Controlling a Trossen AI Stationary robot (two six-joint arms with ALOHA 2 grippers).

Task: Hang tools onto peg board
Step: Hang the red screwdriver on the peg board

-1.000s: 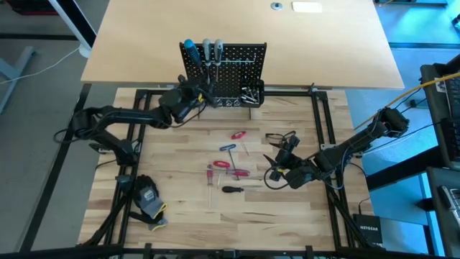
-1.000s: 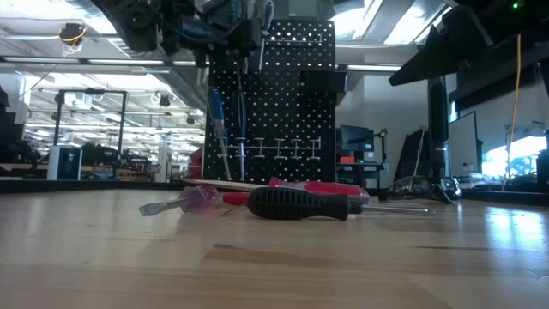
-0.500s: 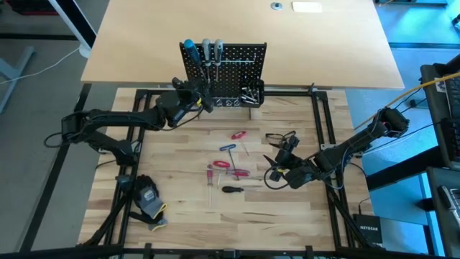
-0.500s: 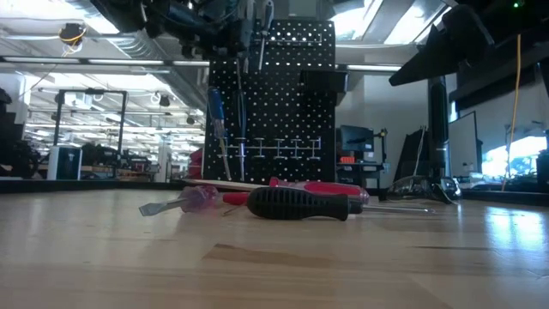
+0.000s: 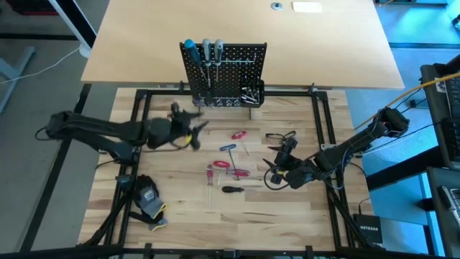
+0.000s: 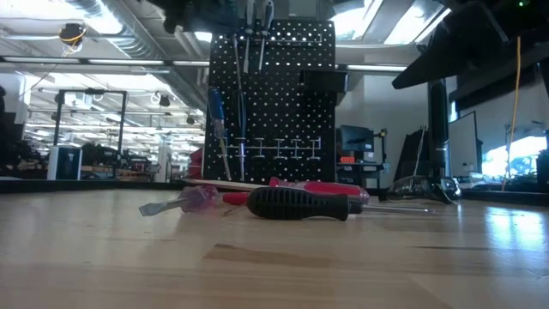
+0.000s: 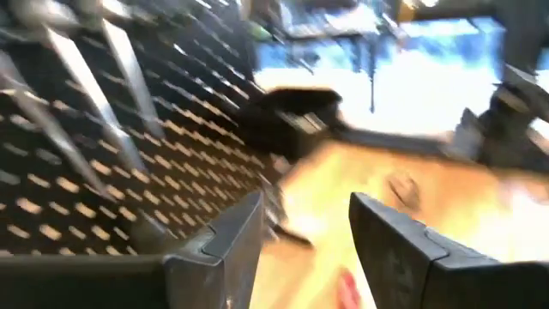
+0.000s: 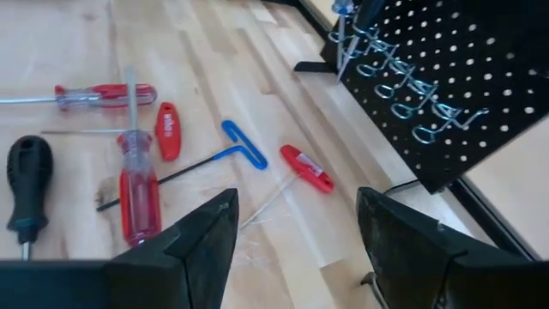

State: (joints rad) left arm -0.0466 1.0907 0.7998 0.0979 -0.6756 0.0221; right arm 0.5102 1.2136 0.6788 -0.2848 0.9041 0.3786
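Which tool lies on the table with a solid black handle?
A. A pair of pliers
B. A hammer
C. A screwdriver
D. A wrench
C: the black-handled screwdriver lies flat on the wooden table beside the red-handled screwdrivers, and it also shows nearest the camera in the low view; no hammer, pliers or wrench appears.

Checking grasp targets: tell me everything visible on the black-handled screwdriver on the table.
The black-handled screwdriver lies flat on the wooden table, nearest the front of the loose tools. Its handle is fat, matte black and ribbed, rubbery-looking, with a thin metal shaft out of one end. Nothing grips it; the red-handled screwdrivers lie just behind it, contact unclear.
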